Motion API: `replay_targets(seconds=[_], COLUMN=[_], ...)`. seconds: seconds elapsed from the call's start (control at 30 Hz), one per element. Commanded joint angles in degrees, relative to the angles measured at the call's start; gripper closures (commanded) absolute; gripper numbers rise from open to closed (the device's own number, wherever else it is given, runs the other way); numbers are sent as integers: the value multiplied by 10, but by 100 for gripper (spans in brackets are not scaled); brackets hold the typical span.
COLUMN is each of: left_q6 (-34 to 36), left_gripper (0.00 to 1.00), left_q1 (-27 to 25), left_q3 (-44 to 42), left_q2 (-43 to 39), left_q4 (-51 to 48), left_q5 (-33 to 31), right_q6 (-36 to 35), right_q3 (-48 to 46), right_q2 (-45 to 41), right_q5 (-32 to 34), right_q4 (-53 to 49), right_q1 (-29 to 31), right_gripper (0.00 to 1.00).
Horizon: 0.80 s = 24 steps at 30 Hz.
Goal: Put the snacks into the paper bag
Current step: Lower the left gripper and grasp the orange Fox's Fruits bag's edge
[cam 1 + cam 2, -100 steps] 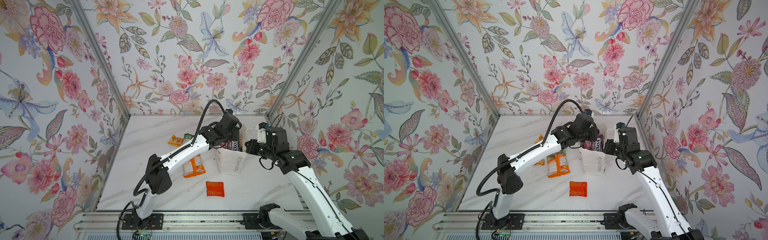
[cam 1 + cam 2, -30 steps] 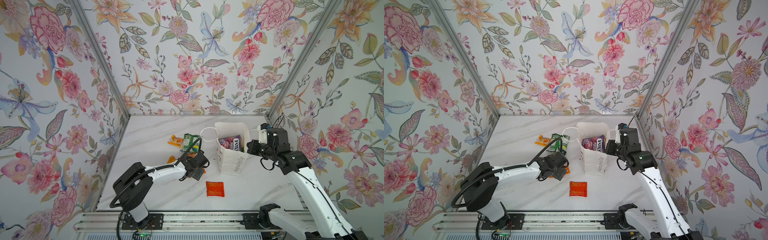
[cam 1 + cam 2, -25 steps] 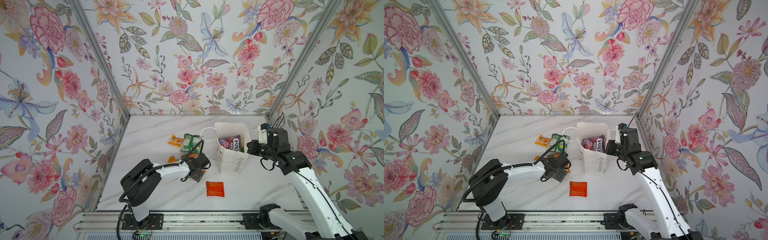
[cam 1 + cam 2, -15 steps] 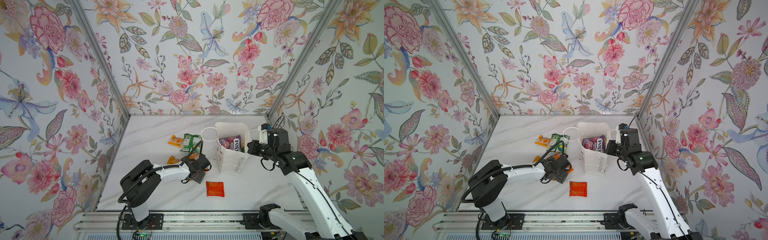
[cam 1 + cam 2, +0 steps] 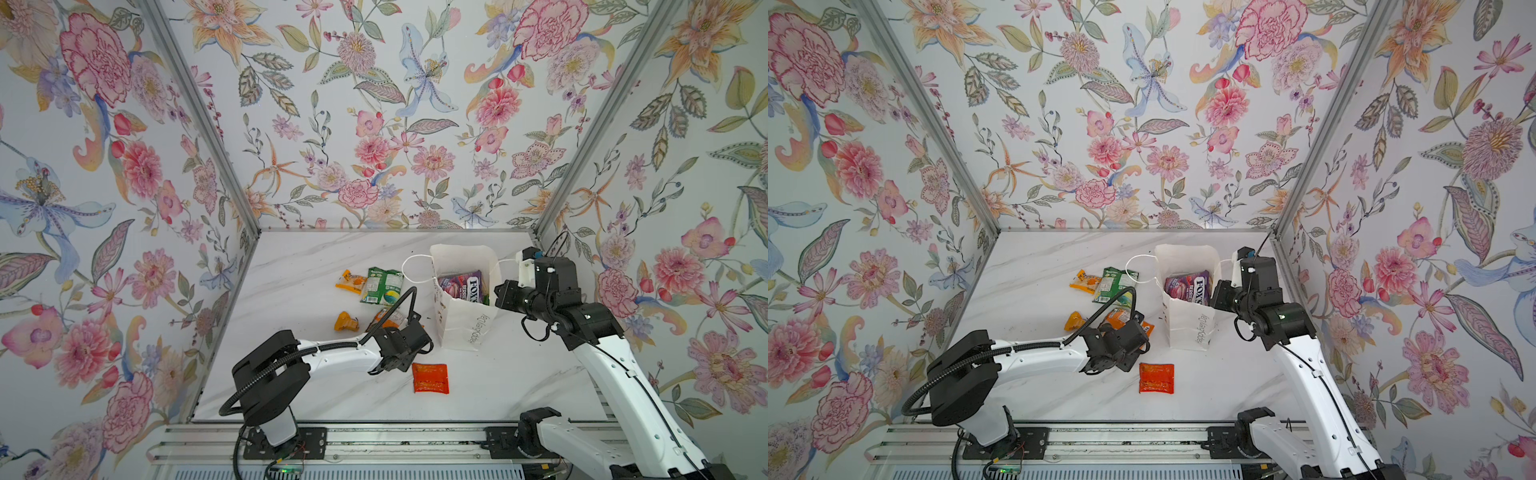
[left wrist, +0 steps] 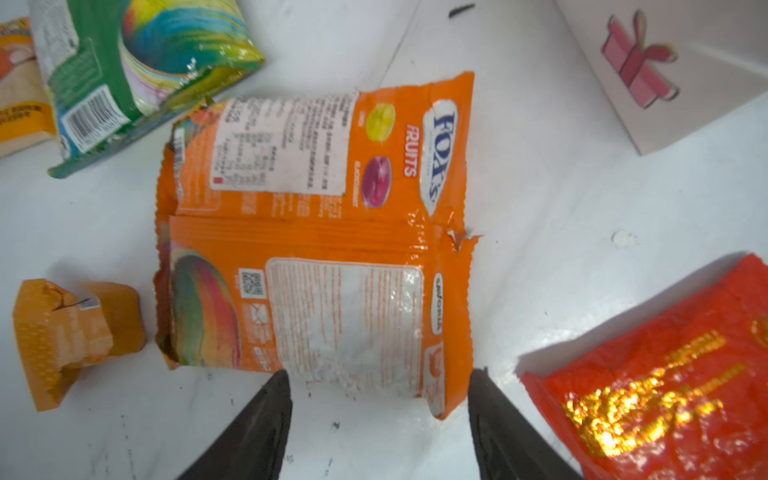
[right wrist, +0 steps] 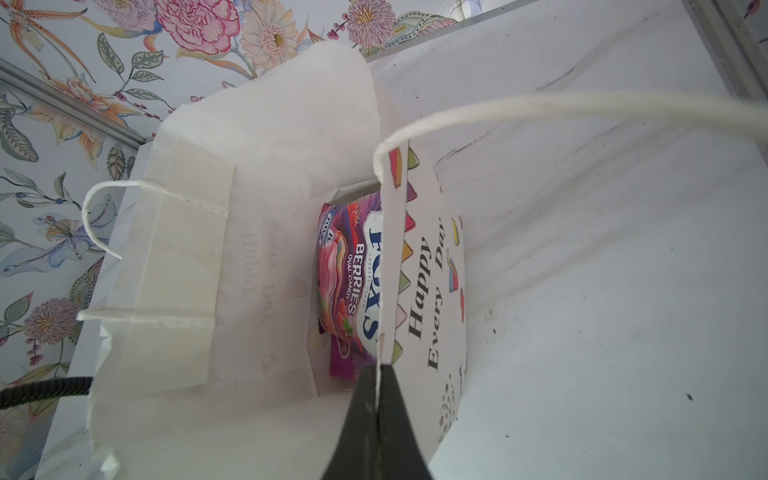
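The white paper bag (image 5: 461, 328) (image 5: 1187, 332) stands upright at the right, mouth open, with a purple FOX'S packet (image 7: 353, 270) inside. My right gripper (image 7: 379, 374) is shut on the bag's near rim. The orange FOX'S packet (image 6: 316, 232) lies flat on the table to the left of the bag. My left gripper (image 6: 380, 386) is low over the table and open. Its fingertips stand on either side of the packet's near edge and grip nothing. In both top views the left gripper (image 5: 409, 338) covers much of this packet.
A red-orange packet (image 5: 431, 378) (image 6: 665, 382) lies just beside the left gripper, towards the front. A green packet (image 5: 382, 286) and an orange sachet (image 5: 350, 281) lie further back. A small crumpled orange sachet (image 5: 345, 322) sits to the left. Flowered walls close in three sides.
The left arm has left the bag's mouth and come down to the table at the orange FOX'S packet. Its jaws have narrowed over the last second. The right gripper still holds the rim.
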Motion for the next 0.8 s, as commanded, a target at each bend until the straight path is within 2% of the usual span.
replay_targets(seconds=[0.0,0.17,0.4,0.63,0.77], left_q6=[24,47,52,41,31], left_gripper=[32,32,37,37,45], left_q1=[-4,-7,-13,-14,-13], left_q3=[9,26,72,91,86], left_q2=[-18,13,87,138,153], left_q4=[38,68,42,8,0], left_q5=[-36,-18,-25,-48,-48], right_q6=[-11,-11,-13,-13,-14], right_q3=[1,1,-2,-7,-5], right_q2=[-8,-7,-8,-10,-9], right_q5=[-2,-3,-2,-3,-5], right_q4=[13,13,13,13,13], right_q1=[-4,-6,-7,-9,-11], right_gripper=[100,100,100,100,100])
